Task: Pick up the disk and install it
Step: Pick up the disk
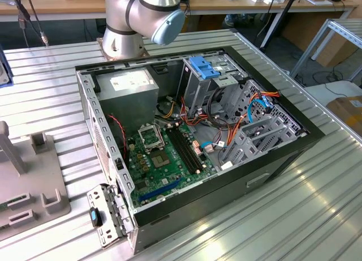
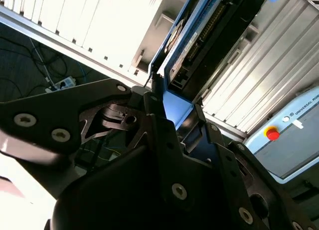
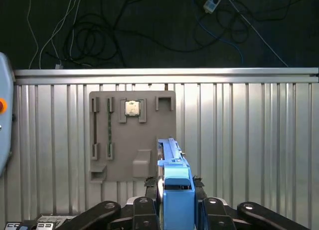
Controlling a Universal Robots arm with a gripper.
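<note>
Exterior view: the open computer case (image 1: 192, 131) sits mid-frame on the counter (image 1: 317, 215). Second wrist view: the hand (image 2: 177, 103) grips the disk (image 2: 199, 45). First wrist view: the disk stands on edge, pointing straight out from the hand.

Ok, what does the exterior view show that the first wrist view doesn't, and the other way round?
Exterior view: the open computer case with its motherboard, and the arm behind it. First wrist view: the hand shut on the disk, and a chip seated in a holder below. Both: the ribbed table and, it seems, the same grey plate with its slots and blocks.
</note>
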